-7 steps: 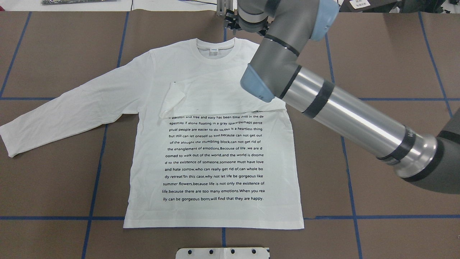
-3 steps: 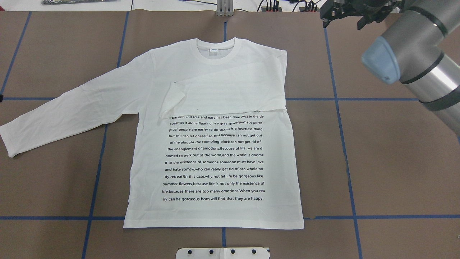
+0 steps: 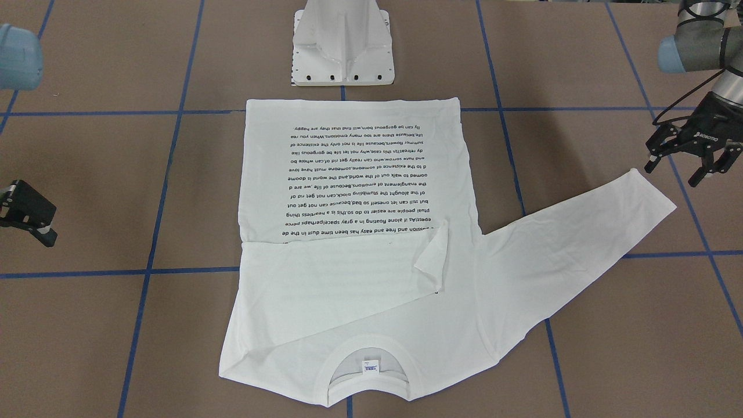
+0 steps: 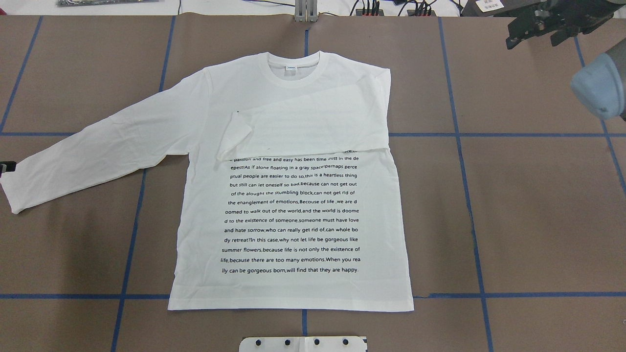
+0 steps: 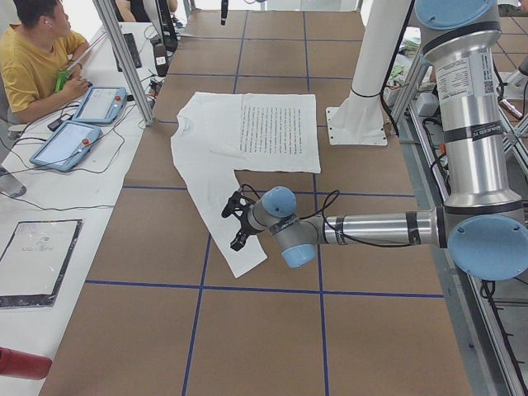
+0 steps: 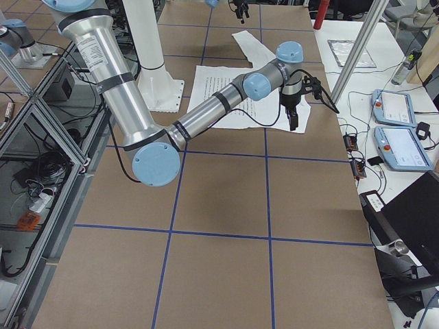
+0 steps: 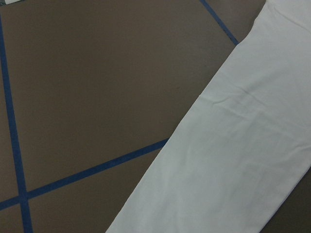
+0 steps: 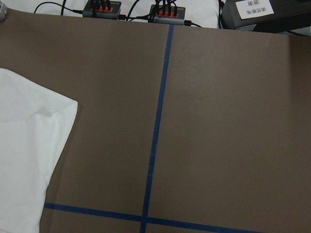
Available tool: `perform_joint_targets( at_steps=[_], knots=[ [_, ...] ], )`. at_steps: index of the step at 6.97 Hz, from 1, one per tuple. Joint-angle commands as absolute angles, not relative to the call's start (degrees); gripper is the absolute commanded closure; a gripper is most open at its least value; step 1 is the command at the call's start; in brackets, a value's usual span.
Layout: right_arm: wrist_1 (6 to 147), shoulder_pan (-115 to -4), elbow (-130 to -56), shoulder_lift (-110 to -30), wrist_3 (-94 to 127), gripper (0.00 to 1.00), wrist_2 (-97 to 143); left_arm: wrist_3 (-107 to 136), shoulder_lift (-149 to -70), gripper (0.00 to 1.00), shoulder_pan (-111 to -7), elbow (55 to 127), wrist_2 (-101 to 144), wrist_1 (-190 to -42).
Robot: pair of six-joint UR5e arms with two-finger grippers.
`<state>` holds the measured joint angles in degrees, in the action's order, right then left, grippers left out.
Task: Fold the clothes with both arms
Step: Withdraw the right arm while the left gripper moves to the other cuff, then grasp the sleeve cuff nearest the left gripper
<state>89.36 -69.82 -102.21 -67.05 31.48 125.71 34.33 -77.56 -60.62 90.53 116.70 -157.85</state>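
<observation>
T-shirt (image 4: 293,210) lies flat mid-table, one sleeve folded over the chest; left gripper (image 3: 676,168), spread and empty, hovers by the outstretched sleeve's cuff (image 3: 650,197), presumably next to pinch; right gripper (image 4: 535,29), likewise spread and empty, hangs far right.

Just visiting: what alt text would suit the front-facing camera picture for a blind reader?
A white long-sleeved T-shirt lies flat on a brown table, one sleeve folded across its chest. The other sleeve stretches out toward the open left gripper, which hovers beside the cuff.
</observation>
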Motion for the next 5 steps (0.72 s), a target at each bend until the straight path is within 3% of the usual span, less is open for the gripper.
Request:
perform_joint_targets(
  at_steps=[1,3,5],
  knots=[
    [88.42,-70.49,-104.14,-70.21,31.02,0.0,126.04,36.56,-76.82,0.02,-55.65,87.73,113.39,-159.26],
    [88.42,-70.49,-104.24,-70.66,30.94,0.0,125.86,36.21,-76.38,0.04,-52.5,86.84,111.55,-159.43],
    [88.42,-70.49,-104.5,-70.84,31.02,0.0,125.86,36.21,-76.03,0.23,-50.28,86.66,110.66,-159.43]
  ],
)
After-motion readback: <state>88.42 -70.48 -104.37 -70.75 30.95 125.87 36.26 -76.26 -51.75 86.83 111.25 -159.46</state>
